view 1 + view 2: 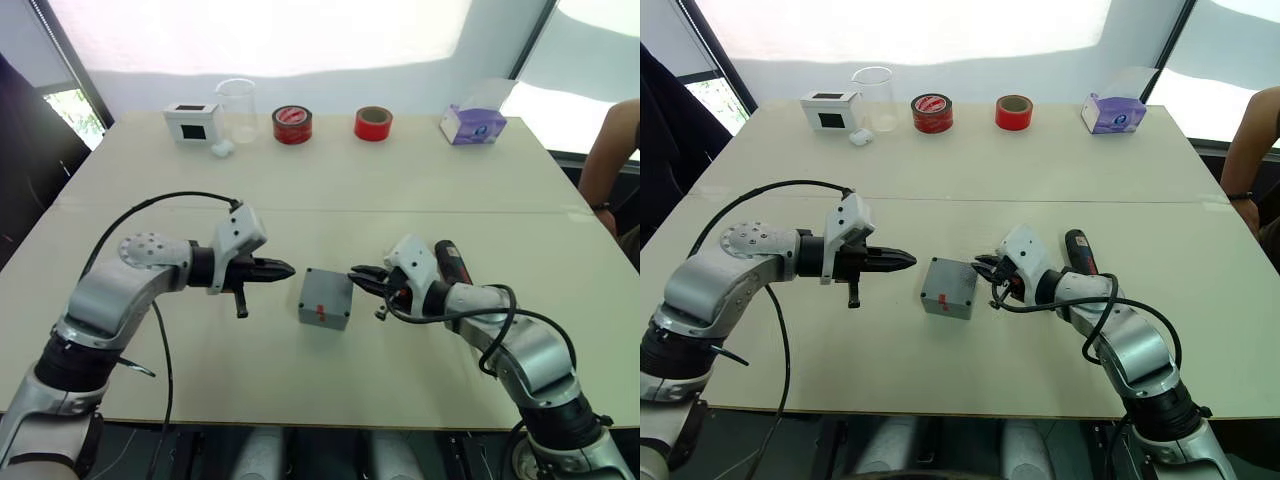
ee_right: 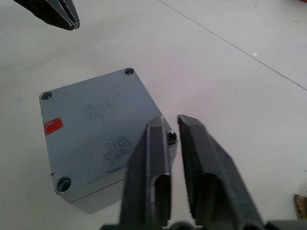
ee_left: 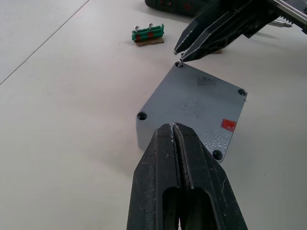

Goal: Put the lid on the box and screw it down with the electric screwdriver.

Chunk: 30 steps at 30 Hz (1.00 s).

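I see the lid [image 1: 327,292] already seated on the box [image 1: 322,317], the two reading as one closed grey block near the middle of the table [image 1: 420,180], with a small red patch on the lid's top and screw holes at its corners. My right gripper [image 2: 172,125] hangs right over one of those corners; its fingers stand slightly parted, with a narrow slit between them, and a small screw [image 2: 171,137] shows at the corner hole just past the tips, though I cannot tell whether the fingers actually pinch it. My left gripper [image 1: 283,269] is on the other side of the box, just beside it and not touching, with its fingers pressed together to a point. The electric screwdriver [image 1: 451,265] lies flat on the table behind my right wrist, close to the arm and apart from the box. From the left wrist camera I also see a little green bit holder [image 3: 147,34] with two screws standing in it, on the table beyond the box. Along the far edge stand a white box with a black window [image 1: 193,122], a clear cup [image 1: 237,109], two red tape rolls [image 1: 292,125], and a purple tissue pack [image 1: 472,125]. A person's arm [image 1: 610,155] shows at the table's right edge.
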Each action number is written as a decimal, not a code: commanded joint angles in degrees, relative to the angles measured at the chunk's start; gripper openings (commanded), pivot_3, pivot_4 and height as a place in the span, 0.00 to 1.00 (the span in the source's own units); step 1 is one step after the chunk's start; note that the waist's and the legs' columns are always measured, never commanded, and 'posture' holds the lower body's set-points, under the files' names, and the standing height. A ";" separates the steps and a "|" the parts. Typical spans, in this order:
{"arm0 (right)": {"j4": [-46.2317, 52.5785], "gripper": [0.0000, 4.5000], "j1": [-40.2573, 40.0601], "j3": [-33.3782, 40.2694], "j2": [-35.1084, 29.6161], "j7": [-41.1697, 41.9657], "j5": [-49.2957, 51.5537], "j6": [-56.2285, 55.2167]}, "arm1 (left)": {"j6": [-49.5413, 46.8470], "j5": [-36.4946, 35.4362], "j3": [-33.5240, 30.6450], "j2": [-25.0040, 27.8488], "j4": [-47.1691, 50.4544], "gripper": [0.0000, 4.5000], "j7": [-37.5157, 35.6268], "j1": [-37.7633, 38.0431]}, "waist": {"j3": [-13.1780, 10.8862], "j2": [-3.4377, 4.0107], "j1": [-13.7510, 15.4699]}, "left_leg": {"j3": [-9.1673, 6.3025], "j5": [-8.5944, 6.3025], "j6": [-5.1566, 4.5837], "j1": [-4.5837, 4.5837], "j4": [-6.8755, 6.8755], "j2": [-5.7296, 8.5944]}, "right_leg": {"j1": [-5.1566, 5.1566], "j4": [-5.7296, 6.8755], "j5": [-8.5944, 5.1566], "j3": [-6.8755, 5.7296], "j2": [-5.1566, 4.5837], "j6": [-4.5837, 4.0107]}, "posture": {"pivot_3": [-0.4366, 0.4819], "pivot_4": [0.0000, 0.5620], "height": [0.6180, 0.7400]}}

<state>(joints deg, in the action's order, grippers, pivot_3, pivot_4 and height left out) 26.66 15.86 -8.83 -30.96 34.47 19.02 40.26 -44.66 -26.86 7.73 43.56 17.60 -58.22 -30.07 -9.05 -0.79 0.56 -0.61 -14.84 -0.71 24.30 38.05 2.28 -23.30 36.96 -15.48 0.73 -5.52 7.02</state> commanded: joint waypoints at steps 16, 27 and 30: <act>2.21 0.70 5.74 15.46 -0.37 -4.18 8.13 9.70 | 2.70 0.08 2.61 -4.29 -2.22 0.00 -2.72 -6.20 | 0.00 0.00 0.04 | 0.00 0.00 0.00 0.00 0.00 0.01 | 0.01 0.00 0.00 0.00 0.00 0.00 | 0.48 0.27 1.00; -9.46 0.98 21.52 16.53 -26.53 2.39 16.44 42.99 | 10.05 3.78 8.42 -1.91 -0.72 0.00 -11.76 -12.86 | -0.11 0.13 0.05 | 0.05 -0.03 -0.04 0.05 -0.04 -0.03 | -0.05 -0.04 -0.06 0.01 -0.06 -0.11 | 0.48 0.27 1.00; -13.31 0.98 21.43 15.90 -28.86 5.21 18.72 47.72 | 11.64 5.10 9.77 -1.69 0.09 0.00 -12.74 -12.88 | -0.12 0.12 -0.11 | 0.12 -0.05 -0.08 0.08 -0.07 -0.02 | -0.07 -0.12 -0.06 0.03 -0.08 -0.11 | 0.48 0.27 1.00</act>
<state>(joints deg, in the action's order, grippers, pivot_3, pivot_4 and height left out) 14.34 36.49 6.84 -59.04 37.88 35.81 84.94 -34.57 -22.44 17.36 41.82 15.70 -70.26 -42.07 -9.18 -0.67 0.46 -0.48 -14.89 -0.80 24.38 38.01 2.25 -23.37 36.84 -15.53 0.77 -5.60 6.92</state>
